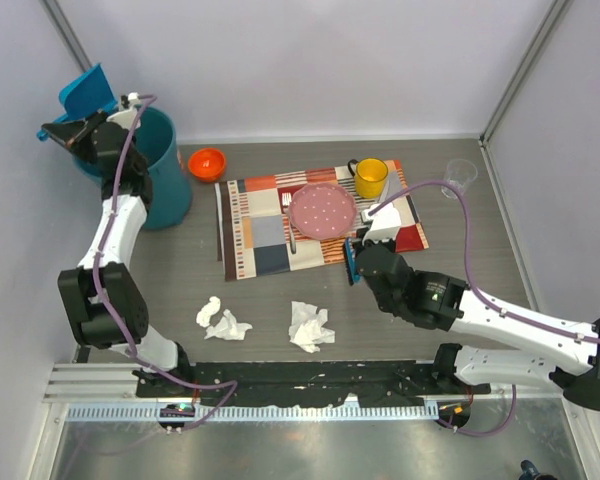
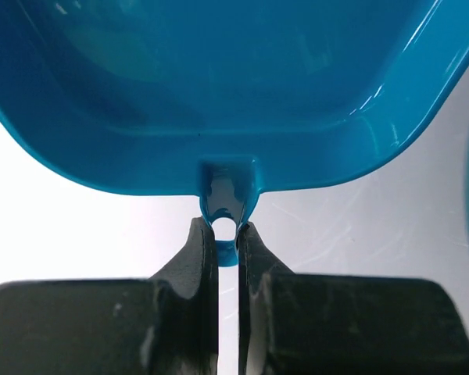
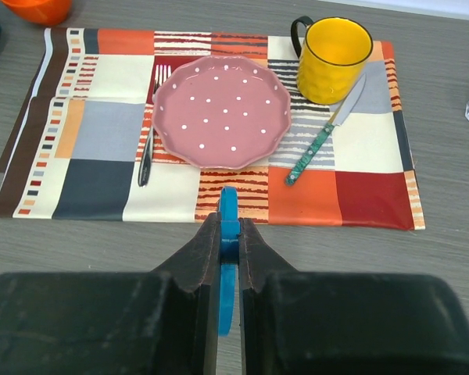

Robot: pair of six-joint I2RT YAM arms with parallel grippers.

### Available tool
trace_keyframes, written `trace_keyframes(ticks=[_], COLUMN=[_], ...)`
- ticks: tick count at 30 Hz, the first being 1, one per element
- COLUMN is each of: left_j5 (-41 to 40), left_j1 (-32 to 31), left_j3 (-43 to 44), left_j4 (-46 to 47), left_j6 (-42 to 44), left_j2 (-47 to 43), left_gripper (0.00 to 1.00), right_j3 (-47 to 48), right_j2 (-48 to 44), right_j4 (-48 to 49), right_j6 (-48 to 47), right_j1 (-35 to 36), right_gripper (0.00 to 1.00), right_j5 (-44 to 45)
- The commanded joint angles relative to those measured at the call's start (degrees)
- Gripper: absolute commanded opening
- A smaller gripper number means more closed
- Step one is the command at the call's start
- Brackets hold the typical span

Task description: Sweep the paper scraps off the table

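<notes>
The left gripper (image 2: 227, 234) clamps the blue dustpan (image 2: 219, 78) by its thin tab over the far-left bin (image 1: 165, 175), the right gripper (image 3: 228, 234) pinches a slim blue handle (image 3: 228, 205), and the paper scraps (image 1: 310, 327), lying near-centre on the table (image 1: 470, 265), could skid off its near edge if swept hastily.

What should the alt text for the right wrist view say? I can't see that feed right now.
The right gripper is shut on a thin blue tool, above the grey table just short of a patchwork placemat. On it sit a pink dotted plate, a fork to its left, a green-handled knife to its right and a yellow mug.
</notes>
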Motion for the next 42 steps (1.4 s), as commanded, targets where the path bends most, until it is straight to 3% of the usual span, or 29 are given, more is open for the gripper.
trace_keyframes(ticks=[1,5,7,8,10,11,13,14,18,25,29,35,42], left_j5=[0.5,0.5,-0.5,-2.0,-1.8,-0.5,6.1,7.8,13.2,17.3,17.9,18.1,19.5], left_j1=[0.2,0.1,0.2,0.2,0.2,0.4,1.3,1.3,1.3,1.3,1.3,1.3,1.2], left_j3=[-1.1,-0.8,0.4,1.3,6.5,9.2,17.7,20.6,21.8,20.8,19.5,17.8,17.1], left_j4=[20.8,21.3,18.8,10.5,-6.8,-26.8,-42.0,-50.4,-59.5,-66.0,-66.5,-66.5,-67.6], left_j6=[12.9,13.5,9.6,6.2,-12.2,-19.2,-36.2,-39.3,-45.5,-50.0,-50.4,-49.9,-50.7], left_j2=[-0.2,-0.2,-0.9,-1.8,-5.4,-6.4,-8.1,-8.3,-9.9,-11.4,-11.8,-12.9,-13.1], left_gripper=[0.0,0.0,0.0,0.0,0.0,0.0,0.0,0.0,0.0,0.0,0.0,0.0,0.0], right_j3=[1.0,1.2,1.3,1.3,1.6,1.6,1.7,2.2,6.9,22.1,30.4,36.6,26.1], right_j2=[0.6,0.8,1.0,1.2,1.7,2.2,4.8,6.4,21.1,43.7,52.2,59.9,52.3], right_j4=[3.1,3.7,4.5,5.0,7.9,9.7,16.9,23.0,35.4,42.2,43.8,29.4,24.6], right_j6=[-1.4,-1.9,-1.9,-1.9,-1.3,-0.9,1.4,2.3,6.7,13.5,17.5,15.0,10.1], right_j1=[0.0,0.1,0.0,0.1,0.1,0.1,0.3,0.5,3.9,7.2,7.6,7.8,7.9], right_gripper=[0.01,0.01,0.01,0.01,0.01,0.01,0.01,0.01,0.01,0.01,0.01,0.01,0.01], right_j5=[-0.9,-1.6,-2.5,-2.9,-5.9,-7.4,-14.7,-17.6,-29.1,-46.0,-50.1,-42.2,-29.9])
